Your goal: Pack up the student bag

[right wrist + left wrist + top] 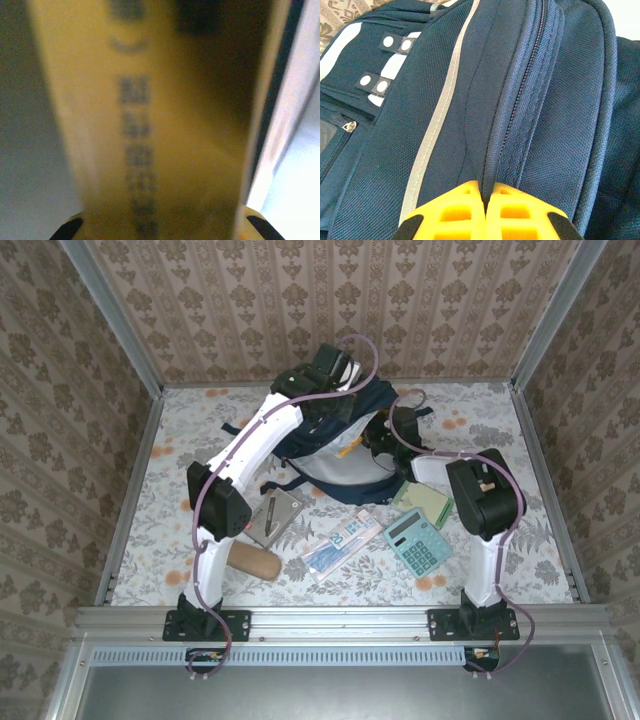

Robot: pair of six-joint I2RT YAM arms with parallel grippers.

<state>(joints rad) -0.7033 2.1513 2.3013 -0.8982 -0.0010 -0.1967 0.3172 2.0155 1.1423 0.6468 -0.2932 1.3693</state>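
1x student bag (335,455), navy, lying at the back-centre of the floral table (500,440), with both arms reaching onto it. All places below are relative to the bag.

Left gripper (487,197): sits on the bag's top end. Its yellow fingers (462,202) are pressed together, pinching a ridge of bag fabric right beside the zipper (520,95). 1 pale stripe (442,100) runs left of that.

Right gripper (162,227): at the bag's right side, by the opening. It is clamped on 1 yellow flat item (160,125) with dark print, too blurred to read. In the top view a yellow edge shows at the pale lining.

There are 5 loose items on the table, all on the near side of the bag:
- 1 grey flat case (272,517), near-left, close to a strap, with a pen-like thing on it
- 1 brown roll (255,561), further near-left
- 1 printed packet (345,540), straight near
- 1 teal calculator (418,541), near-right
- 1 green pad (424,502), near-right, just beside the bag, touching the calculator's far edge
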